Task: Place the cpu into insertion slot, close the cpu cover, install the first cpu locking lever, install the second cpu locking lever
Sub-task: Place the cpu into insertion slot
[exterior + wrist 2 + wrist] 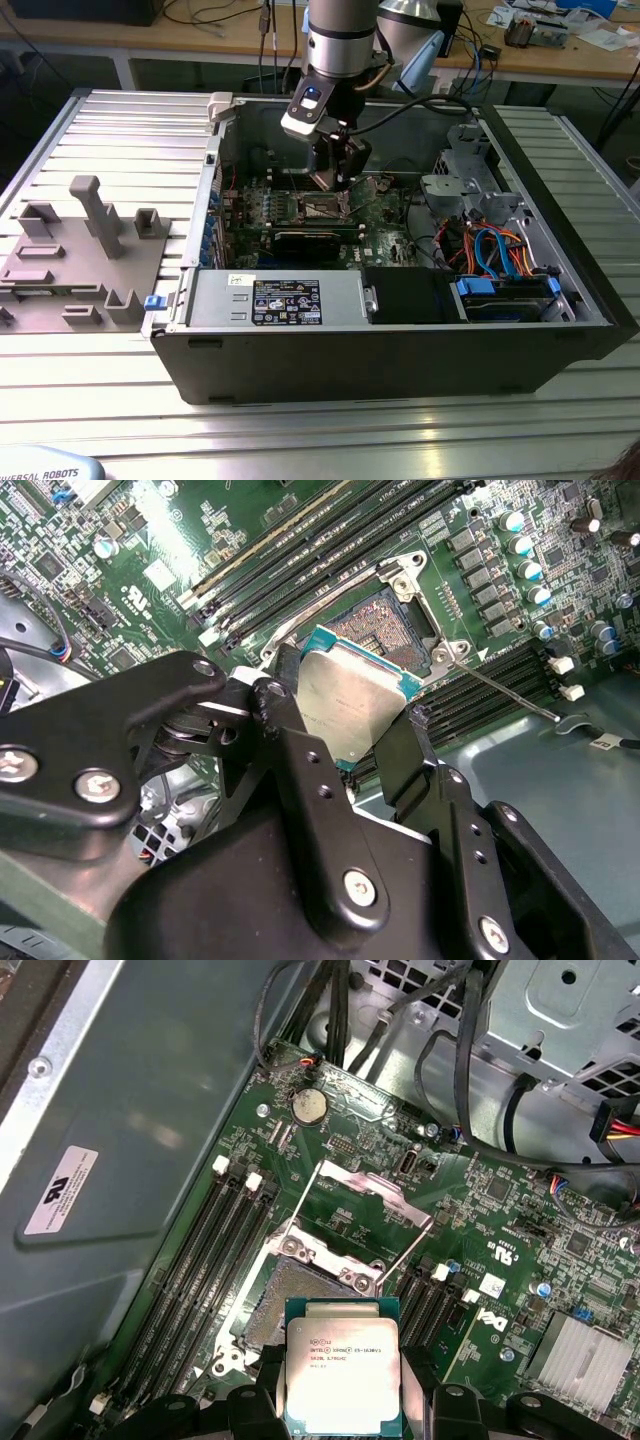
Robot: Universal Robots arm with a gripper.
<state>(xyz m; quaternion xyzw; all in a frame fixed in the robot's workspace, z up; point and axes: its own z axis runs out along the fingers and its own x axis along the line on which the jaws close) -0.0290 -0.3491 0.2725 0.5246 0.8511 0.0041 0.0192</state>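
Note:
My gripper [333, 180] reaches down into the open computer case and is shut on the cpu [342, 1365], a small square chip with a dull silver top. In both wrist views a black finger [290, 740] presses each side of the chip. The cpu [355, 705] hangs tilted just above and beside the insertion slot [395, 635], apart from it. The dark socket [290, 1295] lies bare on the green motherboard. The cpu cover [355, 1210] stands swung open beside the slot, its square window showing the board. A thin locking lever [500, 685] sticks out loose beside the socket.
Long black memory slots [205, 1260] flank the socket on both sides. Cables [470, 1050] and a metal drive cage [465, 165] lie on the exterior view's right, near a finned heatsink [580, 1355]. A grey parts fixture [85, 250] sits outside the case on the exterior view's left.

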